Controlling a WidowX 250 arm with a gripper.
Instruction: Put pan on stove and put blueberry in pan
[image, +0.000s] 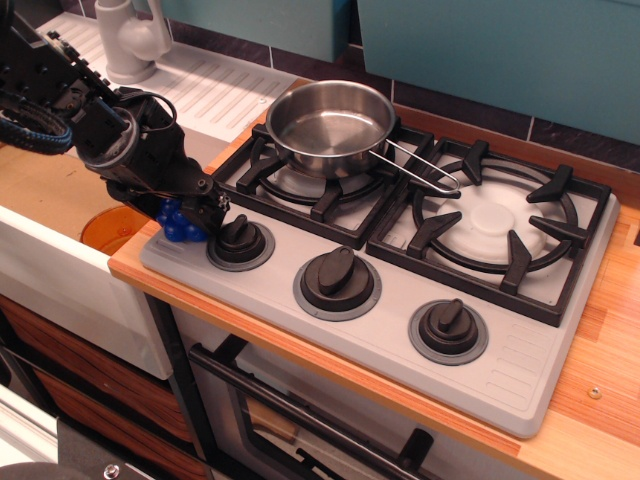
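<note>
The shiny steel pan (330, 120) sits on the left burner grate of the grey stove (560, 340), its wire handle pointing right. The blueberry (178, 226), a glossy blue cluster, rests at the stove's front left corner beside the left knob (240, 240). My black gripper (205, 208) is low over the blueberry and touches or covers its right side. Its fingers hide the contact, so I cannot tell whether they are closed on the fruit.
An orange round disc (110, 228) lies in the sink to the left, below the counter edge. A white faucet (130, 40) and drainboard stand at the back left. The right burner grate (495, 220) holds nothing. Two more knobs line the stove's front.
</note>
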